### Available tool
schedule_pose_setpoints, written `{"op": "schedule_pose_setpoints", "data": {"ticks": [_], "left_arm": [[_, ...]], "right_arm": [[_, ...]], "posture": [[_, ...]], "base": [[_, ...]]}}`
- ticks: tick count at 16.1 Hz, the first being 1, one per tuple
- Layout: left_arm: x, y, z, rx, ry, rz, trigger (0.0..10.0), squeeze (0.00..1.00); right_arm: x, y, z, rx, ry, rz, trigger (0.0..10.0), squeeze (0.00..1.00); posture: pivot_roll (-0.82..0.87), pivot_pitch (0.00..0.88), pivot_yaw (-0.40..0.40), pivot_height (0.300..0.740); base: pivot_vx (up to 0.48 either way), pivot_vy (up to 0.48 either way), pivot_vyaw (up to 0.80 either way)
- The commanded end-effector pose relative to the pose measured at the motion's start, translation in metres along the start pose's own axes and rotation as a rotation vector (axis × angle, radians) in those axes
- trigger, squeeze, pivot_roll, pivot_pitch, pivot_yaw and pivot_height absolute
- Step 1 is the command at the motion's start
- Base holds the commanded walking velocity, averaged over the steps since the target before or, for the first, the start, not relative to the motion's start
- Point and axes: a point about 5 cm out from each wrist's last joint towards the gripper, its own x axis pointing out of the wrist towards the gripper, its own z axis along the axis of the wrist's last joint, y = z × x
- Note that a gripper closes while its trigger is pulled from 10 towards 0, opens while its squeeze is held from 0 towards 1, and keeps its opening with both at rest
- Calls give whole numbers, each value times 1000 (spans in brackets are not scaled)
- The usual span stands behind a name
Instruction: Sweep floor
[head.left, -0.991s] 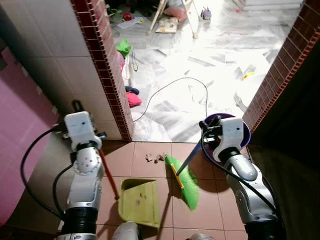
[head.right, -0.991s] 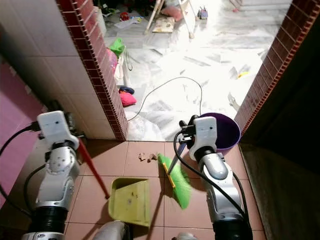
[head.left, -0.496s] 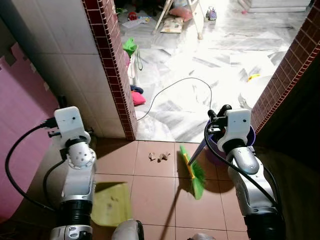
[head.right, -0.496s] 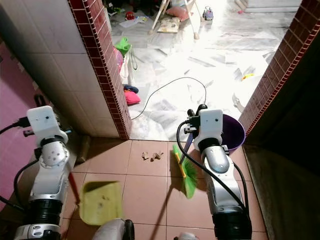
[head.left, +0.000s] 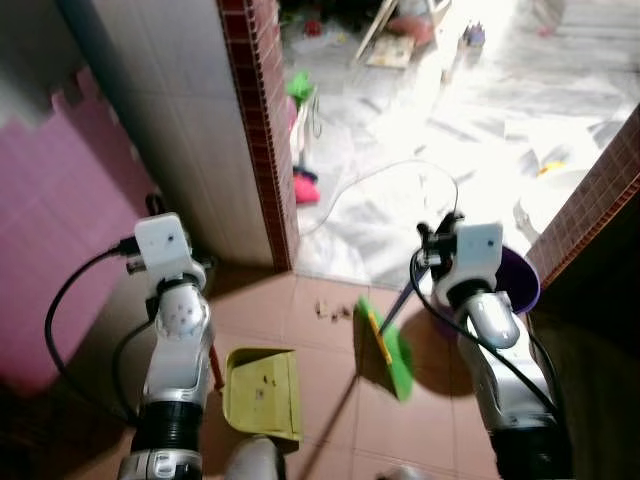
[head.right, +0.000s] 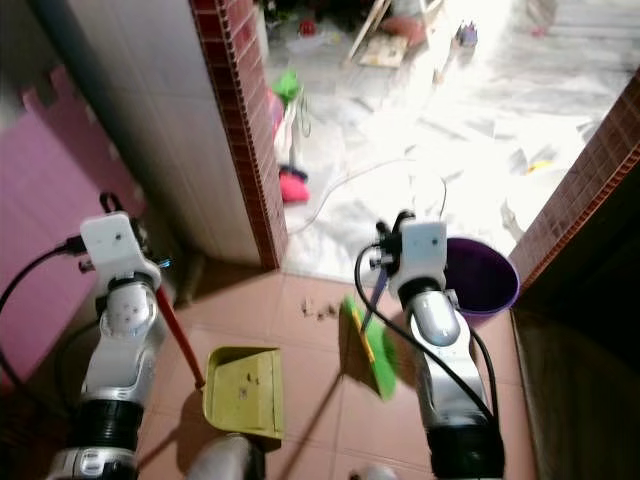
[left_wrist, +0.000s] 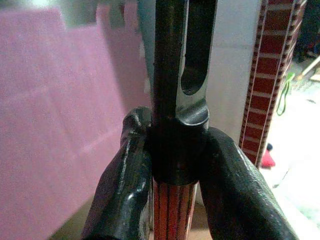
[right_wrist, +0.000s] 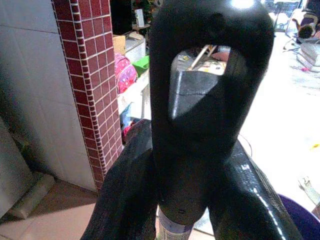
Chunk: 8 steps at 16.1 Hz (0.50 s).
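My left gripper (left_wrist: 172, 200) is shut on the black-capped red handle (head.right: 180, 340) of a yellow-green dustpan (head.left: 262, 393), which lies on the terracotta tiles in front of my left arm. The right gripper (right_wrist: 182, 200) is shut on the black end of the broom handle (head.left: 405, 295). The green broom head (head.left: 385, 345) rests on the tiles to the right of the dustpan. A few brown crumbs (head.left: 330, 310) lie just beyond both, near the doorway.
A red-brick wall edge (head.left: 268, 150) stands left of the doorway and a pink panel (head.left: 70, 250) at the far left. A purple bucket (head.right: 485, 275) sits by my right arm. A dark cable (head.left: 400, 175), a pink item (head.left: 305, 187) and clutter lie on the marble floor beyond.
The whole view has shifted and blurred as the camera moved. The dustpan has swung from under my left arm back toward the middle, below the crumbs. The broom head has stayed right of the crumbs.
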Motion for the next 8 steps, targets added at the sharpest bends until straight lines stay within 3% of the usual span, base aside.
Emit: {"op": "schedule_pose_setpoints", "data": {"ticks": [1,4,8], "left_arm": [[1,-7,10,-14,-42,-35,10000,0],[-6,-21,14,-32,-51,-96,10000,0],[-14,-22,26,-49,-74,-115,10000,0]], "right_arm": [[2,4,8,8,-44,16,10000,0],[3,6,8,11,-47,20,10000,0],[9,5,10,12,-57,16,10000,0]], "posture": [[-78,20,57,740],[-72,6,56,740],[-53,0,65,740]], "base": [[240,0,0],[244,0,0],[0,0,0]]}}
